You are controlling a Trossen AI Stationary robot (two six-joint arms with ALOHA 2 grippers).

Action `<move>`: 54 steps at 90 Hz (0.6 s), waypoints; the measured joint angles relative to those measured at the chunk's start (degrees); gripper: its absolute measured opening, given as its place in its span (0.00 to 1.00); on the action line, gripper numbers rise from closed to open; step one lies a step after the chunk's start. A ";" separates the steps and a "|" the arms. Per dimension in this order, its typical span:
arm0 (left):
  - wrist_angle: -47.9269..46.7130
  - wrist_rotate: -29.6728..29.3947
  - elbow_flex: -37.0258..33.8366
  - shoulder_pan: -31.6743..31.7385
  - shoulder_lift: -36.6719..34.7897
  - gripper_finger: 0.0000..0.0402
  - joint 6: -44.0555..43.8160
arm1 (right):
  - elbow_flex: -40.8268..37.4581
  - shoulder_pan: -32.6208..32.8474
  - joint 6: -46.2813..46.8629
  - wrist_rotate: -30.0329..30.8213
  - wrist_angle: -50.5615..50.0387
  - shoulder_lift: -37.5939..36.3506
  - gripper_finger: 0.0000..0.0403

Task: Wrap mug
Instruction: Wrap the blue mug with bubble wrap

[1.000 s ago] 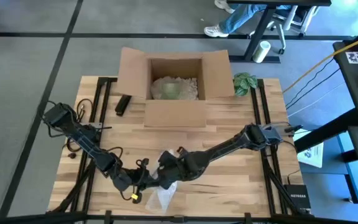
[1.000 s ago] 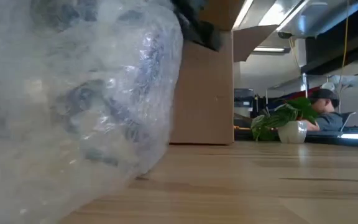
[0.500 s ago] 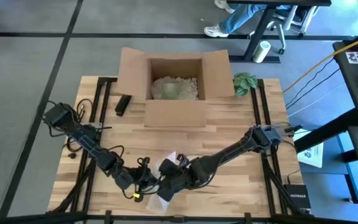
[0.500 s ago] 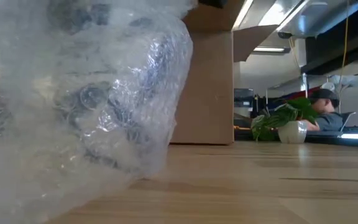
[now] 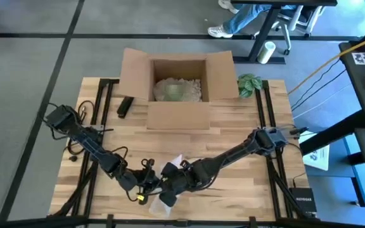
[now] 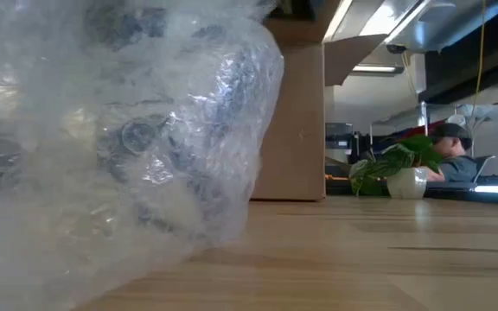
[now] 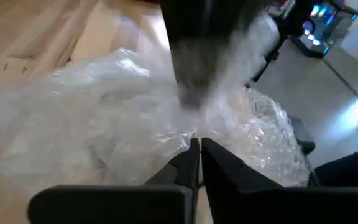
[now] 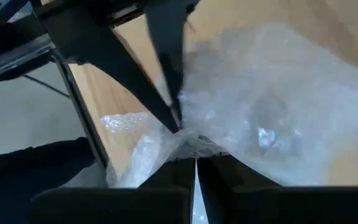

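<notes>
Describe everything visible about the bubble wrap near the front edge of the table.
The bubble wrap is a clear, crinkled sheet of small air cells, bunched into a loose mound on the wooden table near its front edge. In the low view it fills the left of the picture, resting on the wood. The left gripper and right gripper meet at it from opposite sides, each with jaws shut on a fold. No mug shows through the plastic.

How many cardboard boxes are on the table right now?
1. The cardboard box sits open at the table's far edge, middle, beside the plant. Nothing suggests a second, though the bubble wrap blocks much of the low view.
</notes>
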 joint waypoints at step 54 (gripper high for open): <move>-7.84 1.06 0.24 -8.06 -6.52 0.00 -7.31 | 0.20 -4.50 -1.26 -8.80 1.47 6.78 0.00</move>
